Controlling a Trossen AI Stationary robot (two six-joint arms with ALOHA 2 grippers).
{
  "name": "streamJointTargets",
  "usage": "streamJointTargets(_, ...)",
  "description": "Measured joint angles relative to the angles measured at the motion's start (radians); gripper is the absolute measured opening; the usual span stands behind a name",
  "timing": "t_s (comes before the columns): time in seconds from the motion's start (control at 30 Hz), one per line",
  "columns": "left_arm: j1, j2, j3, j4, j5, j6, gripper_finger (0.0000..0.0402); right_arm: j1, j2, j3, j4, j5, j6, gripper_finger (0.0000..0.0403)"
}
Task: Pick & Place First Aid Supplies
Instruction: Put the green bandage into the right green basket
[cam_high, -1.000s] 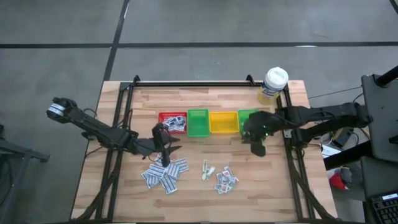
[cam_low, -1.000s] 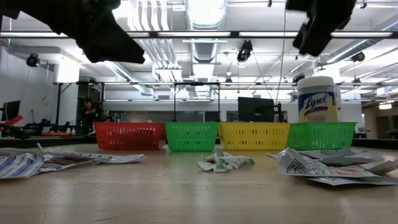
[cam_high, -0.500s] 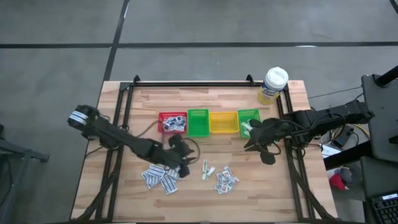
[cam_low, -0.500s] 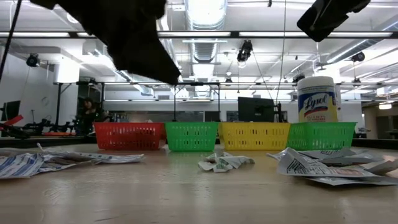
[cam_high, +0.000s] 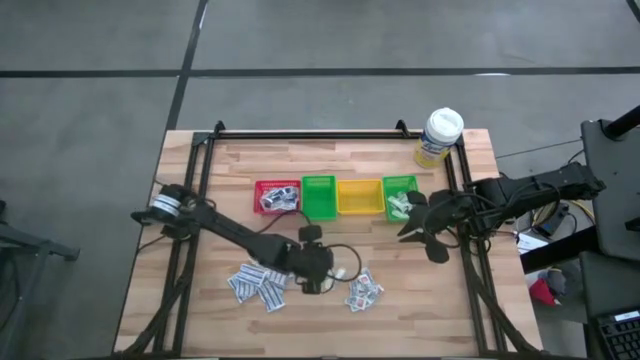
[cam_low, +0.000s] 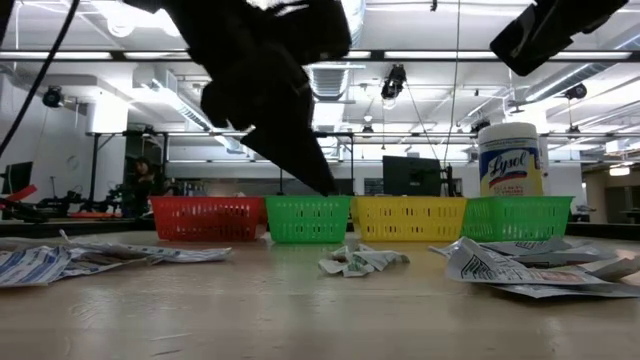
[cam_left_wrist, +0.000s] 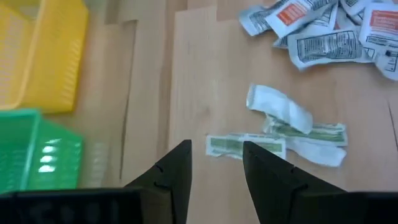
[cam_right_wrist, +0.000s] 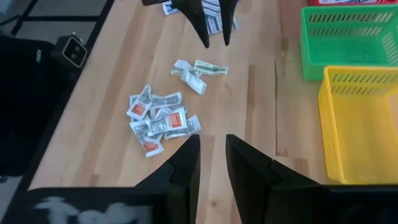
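Overhead hides what wrist shows: left end effector (cam_left_wrist: 214, 165) parted above green-print packets (cam_left_wrist: 273, 134).

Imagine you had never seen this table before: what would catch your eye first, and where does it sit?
A row of four small plastic bins, red, green, yellow and green, crosses the middle of the wooden table. In front of them lie heaps of small white paper packets, and the left gripper hangs open over a strip-shaped green-printed packet. A white-capped bottle with a yellow label stands at the far right corner.

Left claw (cam_left_wrist: 216, 163) and right claw (cam_right_wrist: 211, 155) hover, fingers parted.
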Motion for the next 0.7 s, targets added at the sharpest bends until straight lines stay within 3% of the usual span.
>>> streamJointTargets(0.3, 0.066, 0.074, 0.049, -0.018, 0.122, 0.038, 0.014, 0.0, -0.053, -0.03, 0.003, 0.002, -0.009, 0.0086)
streamJointTargets(0.7, 0.081, 0.082, 0.045, -0.013, 0.168, 0.027, 0.014, 0.0, -0.076, -0.049, 0.014, 0.005, -0.006, 0.007)
